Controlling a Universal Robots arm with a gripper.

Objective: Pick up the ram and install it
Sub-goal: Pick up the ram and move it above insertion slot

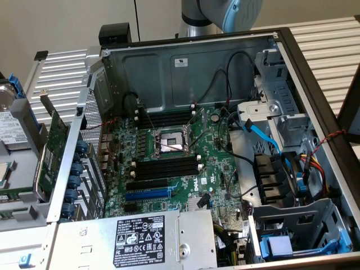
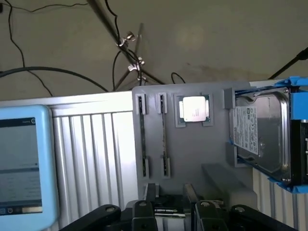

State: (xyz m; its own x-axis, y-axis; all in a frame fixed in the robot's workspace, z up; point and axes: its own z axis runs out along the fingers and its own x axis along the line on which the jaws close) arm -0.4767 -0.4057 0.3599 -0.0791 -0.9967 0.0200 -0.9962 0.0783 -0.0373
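**Ram:** not positively located. In the wrist view, two thin strips stand on edge in narrow slots of a matt grey plastic rack, beside a square, metal-capped processor. Seen edge-on, neither strip shows board colour or chips, so I cannot say which of them, if either, is the ram.

**My gripper**: released. The black fingers stand apart, with bare rack showing in the gap, short of the strips. Their bases are cut off by the frame edge. A dark piece with a pale label sits between the finger bases; I cannot identify it.

**Beside the rack:** a hard drive in a blue carrier and a screen in a light-blue casing are both cropped, and the screen's text is unreadable.

**Exterior view:** my arm is cut off at top centre. The sheet-steel case lies open mid-frame. On its green motherboard, long black slots with white end clips flank the socket. At the left of the frame, a green card stands on edge, in plain view outside the case.
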